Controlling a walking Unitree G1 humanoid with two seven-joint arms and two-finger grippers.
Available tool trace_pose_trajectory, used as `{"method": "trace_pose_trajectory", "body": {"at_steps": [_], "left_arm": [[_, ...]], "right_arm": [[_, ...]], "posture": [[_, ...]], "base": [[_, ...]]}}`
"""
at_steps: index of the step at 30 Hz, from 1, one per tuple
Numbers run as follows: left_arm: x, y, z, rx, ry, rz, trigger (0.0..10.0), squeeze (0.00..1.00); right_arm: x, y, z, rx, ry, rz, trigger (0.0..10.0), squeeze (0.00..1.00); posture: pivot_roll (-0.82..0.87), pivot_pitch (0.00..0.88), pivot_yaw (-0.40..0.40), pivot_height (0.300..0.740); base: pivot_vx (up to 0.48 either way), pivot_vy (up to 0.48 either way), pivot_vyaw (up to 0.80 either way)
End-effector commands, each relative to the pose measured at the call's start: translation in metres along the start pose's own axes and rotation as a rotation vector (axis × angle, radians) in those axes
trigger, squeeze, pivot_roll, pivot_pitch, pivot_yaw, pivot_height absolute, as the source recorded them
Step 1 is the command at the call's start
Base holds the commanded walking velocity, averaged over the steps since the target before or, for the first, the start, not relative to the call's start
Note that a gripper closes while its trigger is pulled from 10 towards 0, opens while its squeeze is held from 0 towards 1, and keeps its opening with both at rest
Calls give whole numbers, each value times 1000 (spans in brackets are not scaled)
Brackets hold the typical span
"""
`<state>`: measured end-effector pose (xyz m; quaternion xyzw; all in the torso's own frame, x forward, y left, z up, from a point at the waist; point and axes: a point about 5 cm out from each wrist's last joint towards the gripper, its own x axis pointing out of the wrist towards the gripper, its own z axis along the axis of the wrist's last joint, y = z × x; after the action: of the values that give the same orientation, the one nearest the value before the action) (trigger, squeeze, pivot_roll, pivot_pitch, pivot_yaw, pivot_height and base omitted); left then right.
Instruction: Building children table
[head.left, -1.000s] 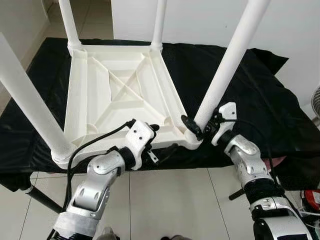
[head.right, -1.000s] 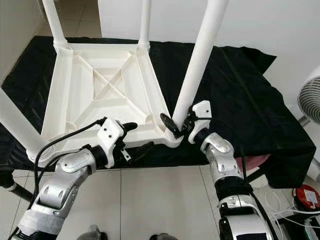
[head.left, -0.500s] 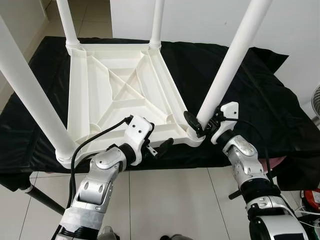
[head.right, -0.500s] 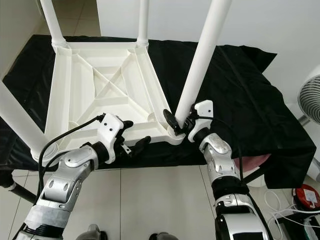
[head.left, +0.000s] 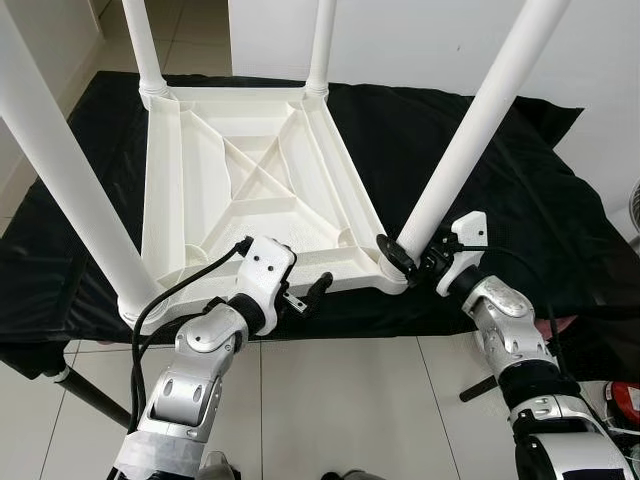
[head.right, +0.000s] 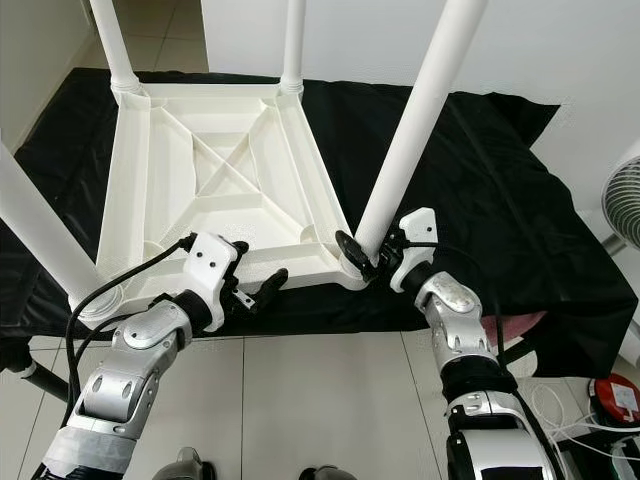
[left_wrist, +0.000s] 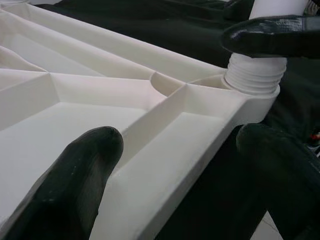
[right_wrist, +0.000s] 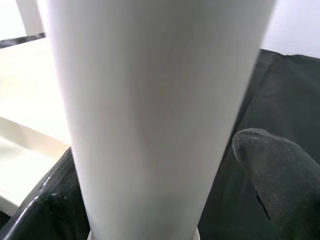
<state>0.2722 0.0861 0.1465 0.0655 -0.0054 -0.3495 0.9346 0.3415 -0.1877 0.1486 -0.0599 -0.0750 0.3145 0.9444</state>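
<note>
White plastic children's table (head.left: 250, 190), upturned on a black cloth (head.left: 480, 180) over a low surface, ribbed underside facing up, four white legs rising from its corners. Near-right leg (head.left: 470, 140), tilted, seated by its threaded base in the corner socket closest to the robot's right. Right gripper (head.left: 412, 262) set low around that leg just above the socket, one black finger (right_wrist: 272, 165) on each side of the tube, open around it, with a gap between the right finger and the tube in the right wrist view. Left gripper (head.left: 300, 290) at the table's near edge, fingers parted, straddling the rim: one finger (left_wrist: 65, 190) above the ribbed inner face, the other (left_wrist: 280, 175) outside and below the edge; contact with the plastic could not be told. Pale tiled floor (head.left: 330, 400) beneath both silver arms, white wall (head.left: 400, 40) behind the cloth.
</note>
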Motion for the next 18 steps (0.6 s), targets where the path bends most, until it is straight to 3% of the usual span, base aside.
{"method": "trace_pose_trajectory", "body": {"at_steps": [1, 5, 6, 7, 8, 9, 11, 12, 18], "left_arm": [[-1, -9, 2, -7, -15, -101, 10000, 0], [-3, -18, 6, 6, -31, -156, 10000, 0], [-3, -20, 7, 25, -33, -165, 10000, 0], [-3, -20, 7, 25, -33, -165, 10000, 0], [-3, -21, 7, 38, -34, -169, 10000, 0], [-3, -22, 6, 47, -32, -178, 10000, 0], [-4, -23, 6, 50, -30, -183, 10000, 0], [-4, -23, 5, 54, -28, -182, 10000, 0], [-3, -22, 5, 60, -24, -178, 10000, 0]], "right_arm": [[-4, -6, 1, -20, 15, 4, 10000, 0], [-5, -9, 0, -28, 45, 54, 10000, 0], [-6, -8, -1, -29, 56, 77, 9137, 0], [-6, -8, -1, -29, 56, 77, 9137, 0], [-7, -8, -2, -32, 66, 97, 8118, 0], [-8, -8, -3, -36, 76, 114, 2980, 0], [-8, -8, -4, -39, 81, 123, 2980, 0], [-9, -8, -5, -39, 90, 132, 0, 0], [-13, -7, -12, -36, 120, 144, 0, 0]], "posture": [[42, 25, -91, 740], [45, 17, -94, 740], [46, 17, -95, 740], [46, 17, -95, 740], [47, 15, -96, 740], [48, 13, -97, 740], [48, 13, -97, 740], [47, 10, -95, 740], [44, 11, -92, 740]], "base": [[0, 0, 0], [0, 0, 0], [0, 0, 0], [0, 0, 0], [0, 0, 0], [0, 0, 0], [0, 0, 0], [0, 0, 0], [0, 0, 0]]}}
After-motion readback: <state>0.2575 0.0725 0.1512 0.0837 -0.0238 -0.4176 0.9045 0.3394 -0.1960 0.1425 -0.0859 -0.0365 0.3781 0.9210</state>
